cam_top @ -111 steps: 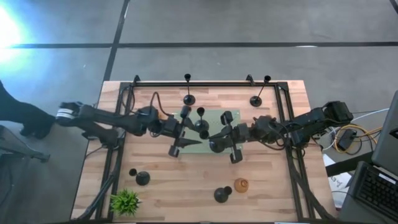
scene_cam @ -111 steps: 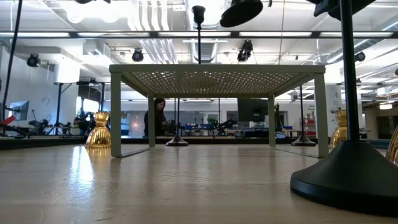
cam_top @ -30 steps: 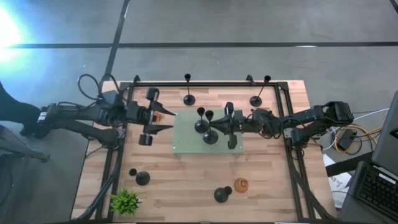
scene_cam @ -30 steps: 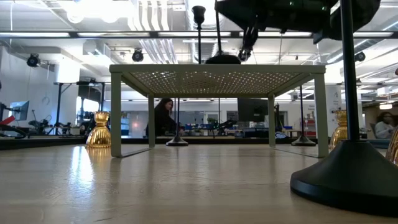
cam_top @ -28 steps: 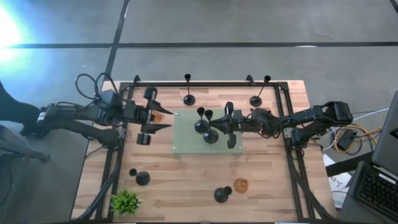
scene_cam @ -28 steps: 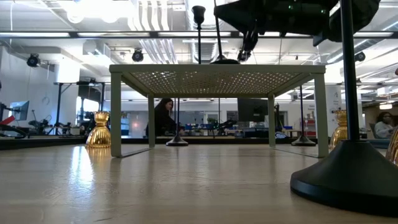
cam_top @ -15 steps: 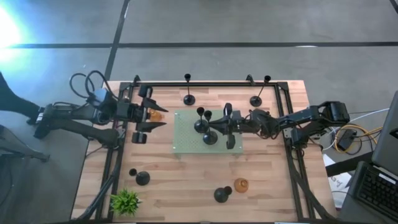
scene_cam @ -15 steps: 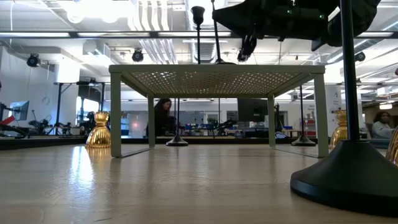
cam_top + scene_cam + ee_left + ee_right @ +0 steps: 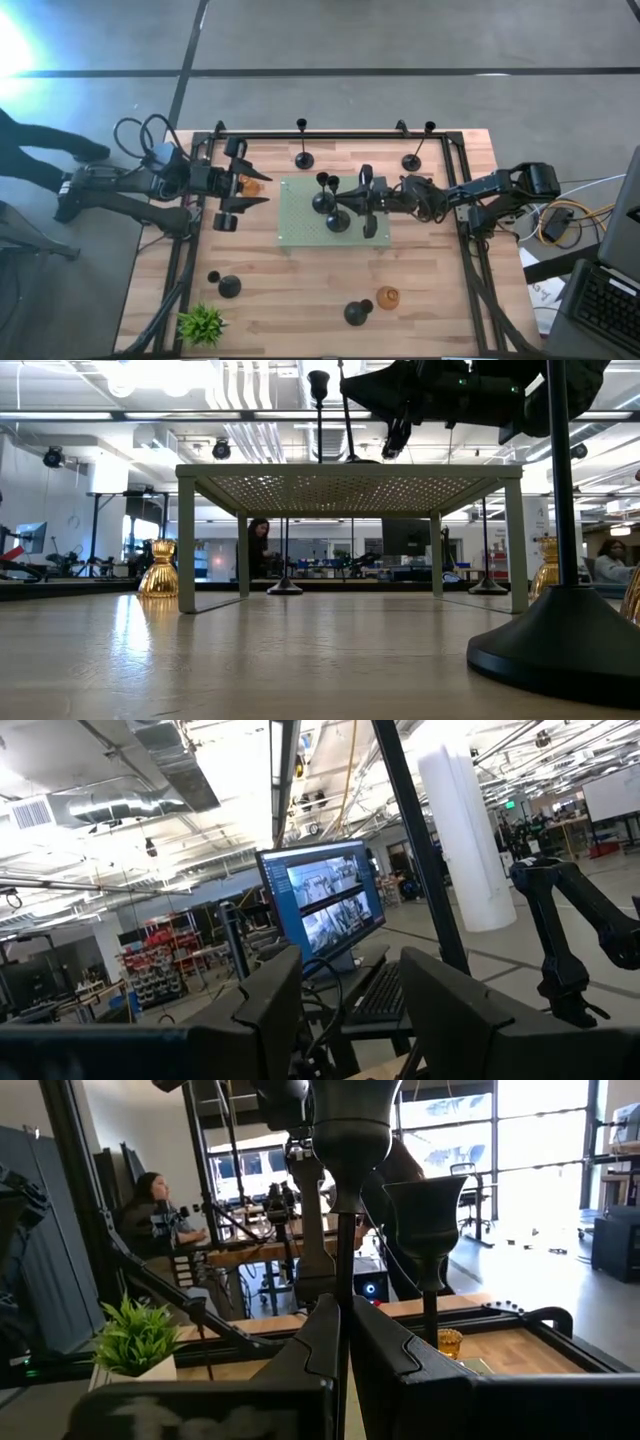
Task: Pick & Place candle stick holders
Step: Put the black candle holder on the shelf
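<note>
Placement in hand: right tool (image 9: 352, 205) grips a black candle stick holder (image 9: 345, 1140) by its stem on the green stand (image 9: 300, 225) mid-surface. Next, release. Left tool (image 9: 245, 195), open, waits near the surface's left edge.

Six black candle stick holders (image 9: 302, 158), three amber glass holders (image 9: 388, 297), one plant (image 9: 202, 324), one stand (image 9: 300, 212).

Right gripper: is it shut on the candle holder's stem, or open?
Shut: in the right wrist view the right gripper has both fingers pressed against the thin stem of the black candle holder.
</note>
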You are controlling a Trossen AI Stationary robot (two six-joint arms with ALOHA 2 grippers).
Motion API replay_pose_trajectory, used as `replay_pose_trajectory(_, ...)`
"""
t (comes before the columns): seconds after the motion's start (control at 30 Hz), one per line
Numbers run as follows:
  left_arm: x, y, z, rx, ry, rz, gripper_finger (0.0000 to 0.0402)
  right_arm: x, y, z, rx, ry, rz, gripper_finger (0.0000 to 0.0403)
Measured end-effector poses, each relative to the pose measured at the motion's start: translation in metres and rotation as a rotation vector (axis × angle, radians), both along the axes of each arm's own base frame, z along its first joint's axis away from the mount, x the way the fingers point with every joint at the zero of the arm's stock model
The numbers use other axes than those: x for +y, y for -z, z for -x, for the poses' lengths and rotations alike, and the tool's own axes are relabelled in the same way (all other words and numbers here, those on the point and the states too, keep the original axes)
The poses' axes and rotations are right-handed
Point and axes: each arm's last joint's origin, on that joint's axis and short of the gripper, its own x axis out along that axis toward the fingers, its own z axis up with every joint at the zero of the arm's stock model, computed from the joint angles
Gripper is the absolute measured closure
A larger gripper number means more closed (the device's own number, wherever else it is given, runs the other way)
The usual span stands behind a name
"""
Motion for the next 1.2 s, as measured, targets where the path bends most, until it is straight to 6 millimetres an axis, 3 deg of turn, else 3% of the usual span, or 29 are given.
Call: replay_pose_trajectory(1.2, -0.001, 0.005, -0.01, 0.029, 0.002, 0.004, 0.0227, -0.003, -0.001, 0.0, -0.016, -0.005, -0.002, 0.0395)
